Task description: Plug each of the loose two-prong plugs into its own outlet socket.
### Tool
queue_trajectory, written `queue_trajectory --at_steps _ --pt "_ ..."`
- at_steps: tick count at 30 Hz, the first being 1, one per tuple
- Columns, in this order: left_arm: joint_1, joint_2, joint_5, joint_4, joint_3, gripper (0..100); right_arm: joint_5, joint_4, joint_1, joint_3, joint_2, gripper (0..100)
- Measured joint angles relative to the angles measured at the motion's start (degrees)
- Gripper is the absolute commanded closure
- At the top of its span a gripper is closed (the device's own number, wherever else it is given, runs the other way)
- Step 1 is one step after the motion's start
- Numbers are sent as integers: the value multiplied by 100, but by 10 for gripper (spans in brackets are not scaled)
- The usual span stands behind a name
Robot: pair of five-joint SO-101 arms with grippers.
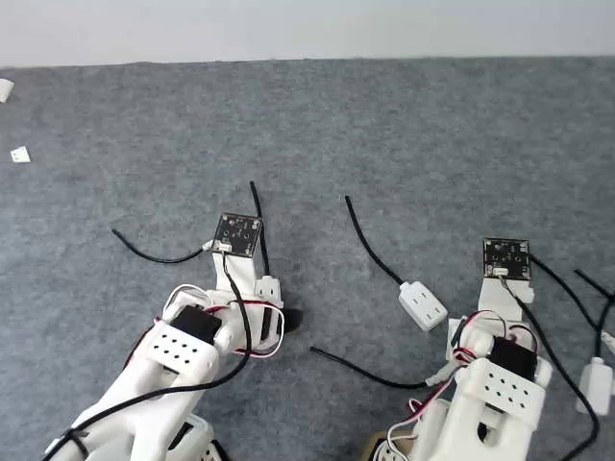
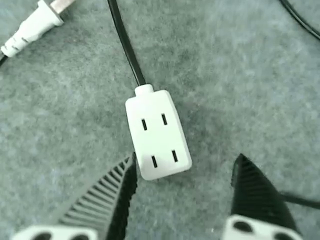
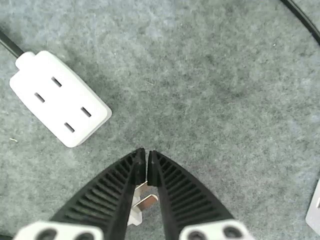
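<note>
Right gripper (image 3: 147, 152): closed tight on nothing, above a two-prong plug (image 3: 141, 202) on the table. Its white body and metal prongs peek out between the fingers, close to the near edge on the right half of the surface (image 1: 384, 125).
Cord: black, running left from that plug.
Right outlet socket (image 3: 60, 97): flat, slots up, just beside the right gripper but apart from it. Its cord runs toward the far edge.
Left gripper (image 2: 186, 159): spread wide on the left half, hanging low over the left outlet socket (image 2: 157, 140). One finger is beside the block's end; I cannot tell whether it touches.
Loose plug (image 2: 40, 22): white, lying beyond the left outlet socket, prongs bare and in nothing.
Step in hand: I judge the first plug is not yet picked up. Both outlets show open slots.
Next move: I'd grasp the near plug, bring it over the right outlet socket, line both prongs up with one slot pair and press straight down. The block may slide, so bracing it could help.
</note>
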Motion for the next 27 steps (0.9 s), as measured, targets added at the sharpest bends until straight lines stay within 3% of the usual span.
queue_trajectory --at_steps 4,9,14,19,24,27 --pt "-53 -9 0 0 35 700 0 0 0 0 0 990" --pt "-651 -62 -9 88 -18 699 -9 0 -185 0 0 990" --pt "-1275 -62 -9 440 -334 699 202 -35 -1512 0 0 990" --pt "-1890 -229 -9 457 -360 699 431 -756 -3042 0 9 986" --pt "-2866 -1204 -193 273 9 698 484 -1099 -4264 -422 299 874" --pt "-3578 -2022 -220 141 378 698 114 -967 -4932 -1178 932 864"
